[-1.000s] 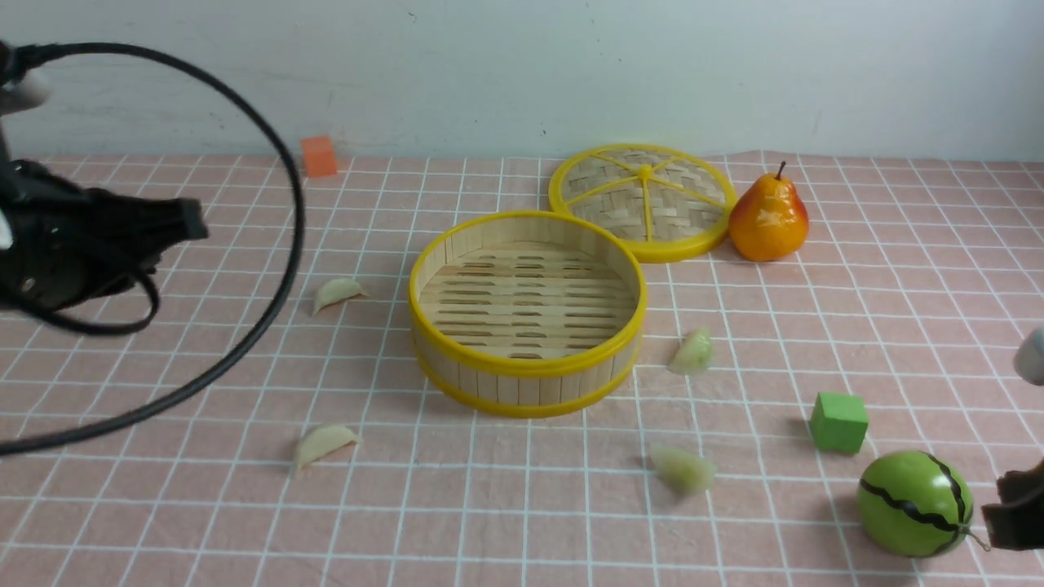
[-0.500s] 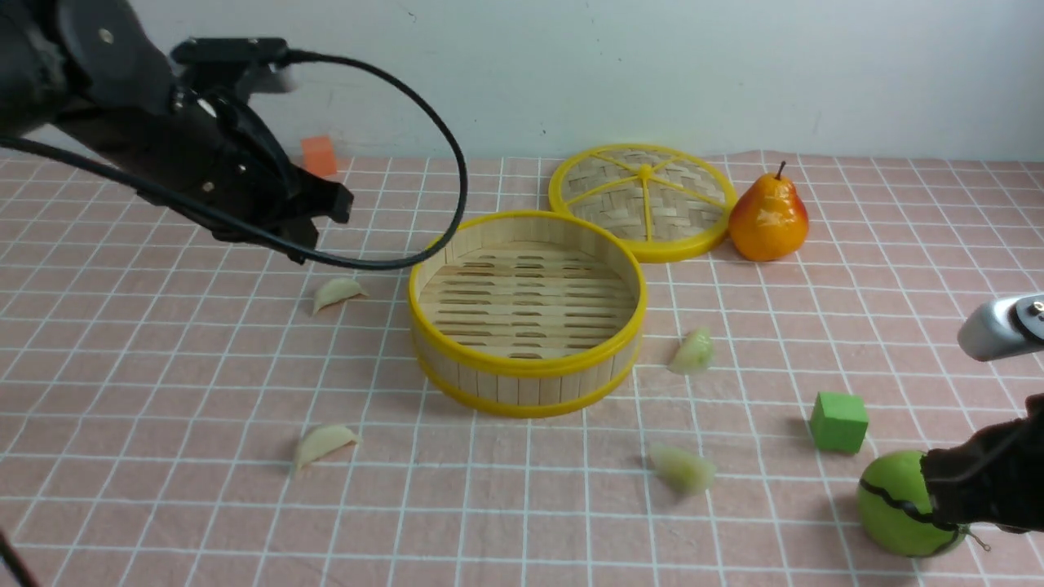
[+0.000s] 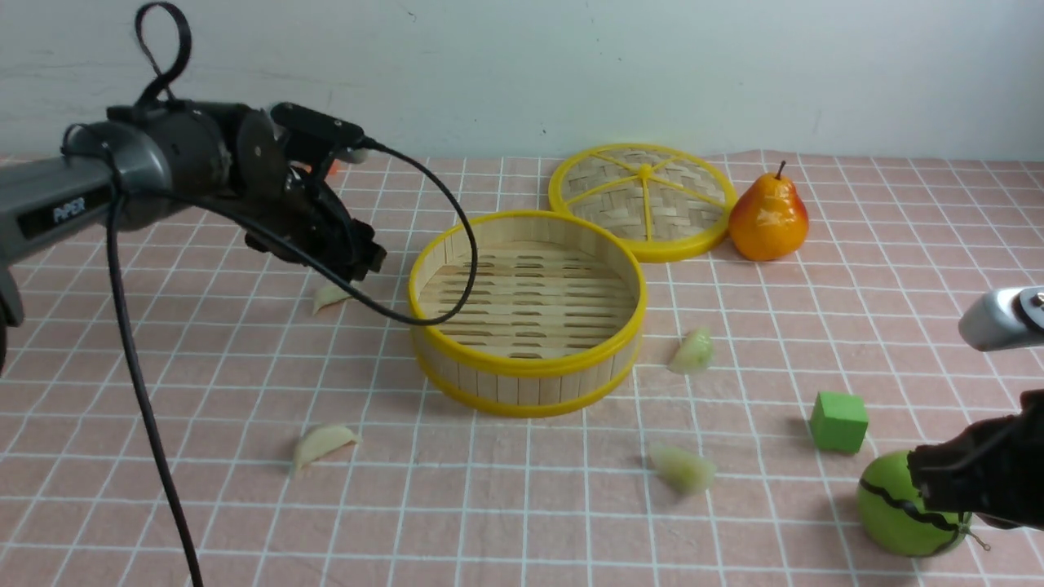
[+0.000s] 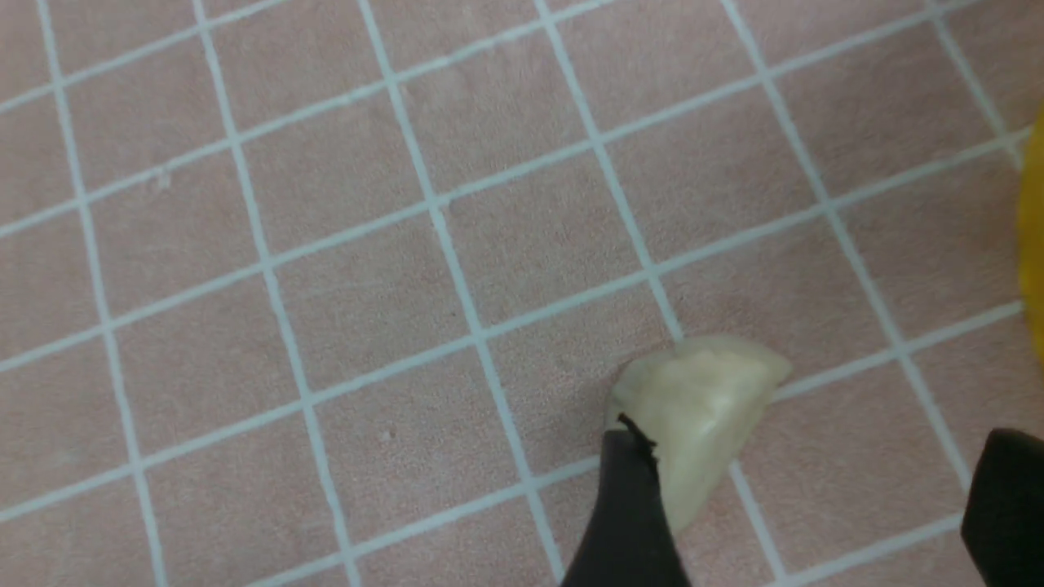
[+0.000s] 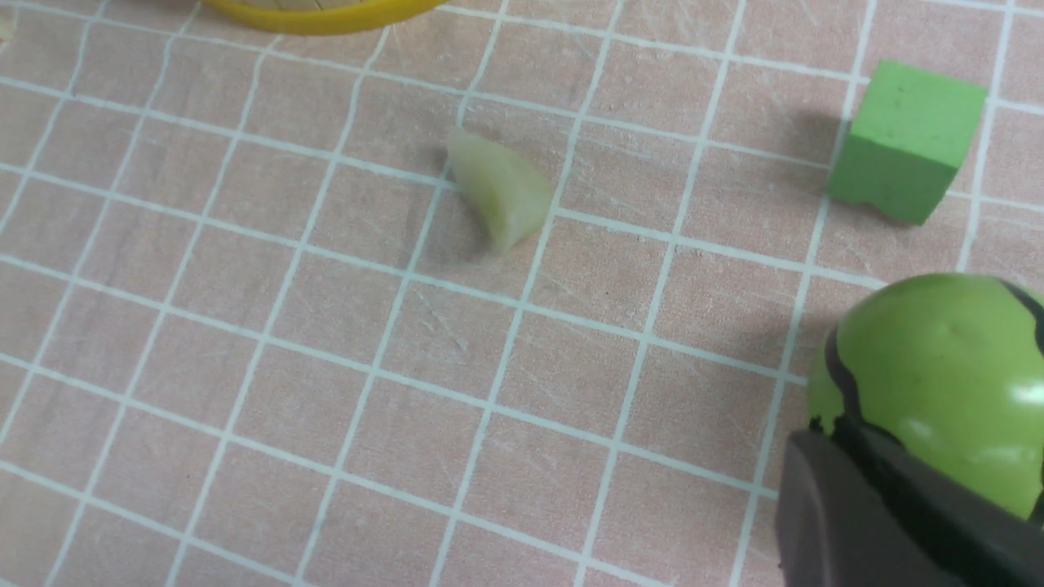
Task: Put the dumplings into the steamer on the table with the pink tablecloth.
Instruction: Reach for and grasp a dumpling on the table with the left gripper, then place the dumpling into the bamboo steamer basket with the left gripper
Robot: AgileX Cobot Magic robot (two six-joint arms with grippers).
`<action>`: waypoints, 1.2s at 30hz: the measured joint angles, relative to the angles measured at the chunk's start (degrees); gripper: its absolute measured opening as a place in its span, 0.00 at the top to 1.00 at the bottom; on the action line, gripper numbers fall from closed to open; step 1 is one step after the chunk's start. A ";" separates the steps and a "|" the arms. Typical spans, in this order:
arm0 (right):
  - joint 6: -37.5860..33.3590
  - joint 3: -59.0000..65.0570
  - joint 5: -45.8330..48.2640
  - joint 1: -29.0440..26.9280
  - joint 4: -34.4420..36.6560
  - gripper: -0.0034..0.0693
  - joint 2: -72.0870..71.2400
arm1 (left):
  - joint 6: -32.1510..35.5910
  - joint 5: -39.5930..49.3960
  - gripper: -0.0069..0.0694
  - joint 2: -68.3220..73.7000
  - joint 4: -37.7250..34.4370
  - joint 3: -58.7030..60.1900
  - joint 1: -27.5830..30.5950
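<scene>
- Since a second ago my left pincer [image 3: 359, 259] has swung in from the left edge, over the far cream dumpling [image 3: 329, 297] beside the steamer [image 3: 522, 371]; its fingers [image 4: 632, 505] are now spread, one tip at the dumpling's edge
- right pincer [image 3: 930, 477] pressed together, now in front of the melon [image 3: 885, 505]
- near cream dumpling [image 3: 322, 444], far green dumpling [image 3: 693, 350] and near green dumpling [image 3: 683, 469] lie on the cloth [image 3: 571, 505], outside the steamer
</scene>
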 joint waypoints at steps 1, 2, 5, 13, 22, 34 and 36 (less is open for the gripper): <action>0.00 0.00 0.00 0.00 0.24 0.95 0.00 | 0.00 -0.57 0.25 0.92 0.60 0.00 0.00; 0.00 0.00 0.00 0.00 0.30 0.95 0.00 | 0.00 -1.35 0.26 1.67 0.98 0.00 0.00; -0.59 0.00 0.00 0.00 0.42 0.95 0.00 | -1.17 -3.58 0.32 3.89 1.80 0.00 0.05; -1.69 0.00 0.00 0.00 1.40 0.94 0.00 | -12.42 -7.80 0.67 5.14 2.77 -0.17 0.05; -1.88 0.00 0.00 0.00 2.12 0.93 0.00 | -20.44 3.83 0.67 -1.20 1.06 -4.36 -1.32; -1.87 0.00 -0.17 0.00 2.17 0.91 0.00 | -15.45 2.48 0.67 -1.96 -5.48 -6.87 -14.34; -1.87 0.00 0.22 0.00 2.17 0.91 0.00 | -16.12 -0.10 0.67 1.46 -3.42 -6.80 -14.55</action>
